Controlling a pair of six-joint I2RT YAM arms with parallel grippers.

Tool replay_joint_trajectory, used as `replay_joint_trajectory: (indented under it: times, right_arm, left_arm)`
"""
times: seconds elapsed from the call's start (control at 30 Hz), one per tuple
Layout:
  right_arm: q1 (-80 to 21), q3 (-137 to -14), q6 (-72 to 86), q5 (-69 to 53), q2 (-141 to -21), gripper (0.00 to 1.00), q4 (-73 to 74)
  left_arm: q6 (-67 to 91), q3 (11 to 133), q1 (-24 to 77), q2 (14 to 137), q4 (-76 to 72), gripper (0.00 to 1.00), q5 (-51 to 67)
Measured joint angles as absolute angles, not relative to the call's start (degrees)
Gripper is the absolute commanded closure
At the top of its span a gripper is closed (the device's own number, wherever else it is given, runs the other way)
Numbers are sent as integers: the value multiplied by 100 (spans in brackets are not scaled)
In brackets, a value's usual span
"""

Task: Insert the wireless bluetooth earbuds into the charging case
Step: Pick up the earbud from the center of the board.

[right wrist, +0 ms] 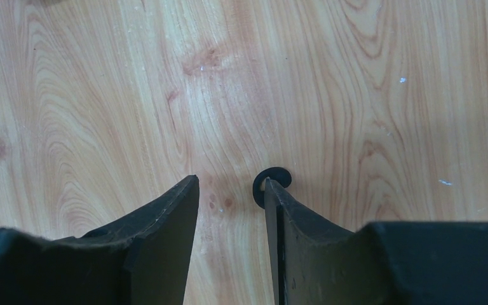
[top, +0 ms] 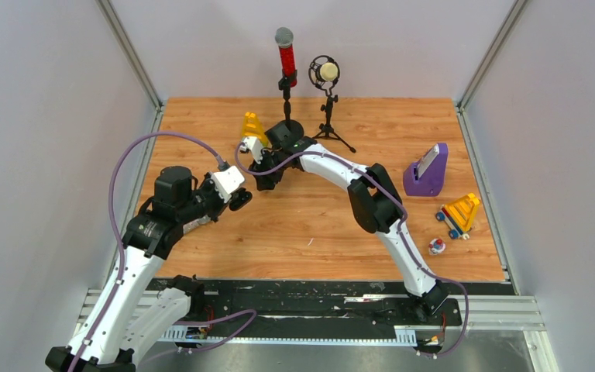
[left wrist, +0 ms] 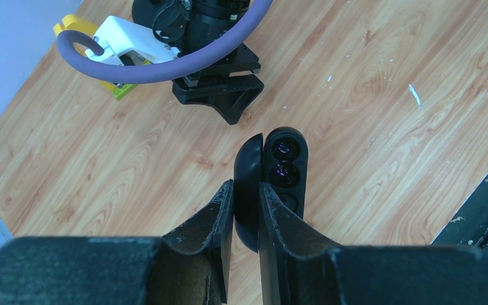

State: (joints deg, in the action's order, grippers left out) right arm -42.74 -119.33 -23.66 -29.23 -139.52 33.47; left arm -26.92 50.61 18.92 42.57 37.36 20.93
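We see left jaws clamped on the black charging case (left wrist: 284, 166); right jaws half-open, black earbud (right wrist: 271, 183) touching one tip; red microphone (top: 286, 56) at far edge.

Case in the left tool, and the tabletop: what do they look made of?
Charging case: probably hard plastic, smooth black, slight gloss; soft highlight along its rounded lid. Tabletop: wood or wood-look laminate, can't tell which; visible grain and knots, satin sheen, small white scuffs.
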Motion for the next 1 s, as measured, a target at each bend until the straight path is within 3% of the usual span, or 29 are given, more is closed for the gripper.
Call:
replay_joint_trajectory:
  times: [1.0]
  right_arm:
    - [-4274,-11970,-2368,-2902,-14062,57,3369]
  left_arm:
    - [-2692,5061,1870,4259,3739,74,2097]
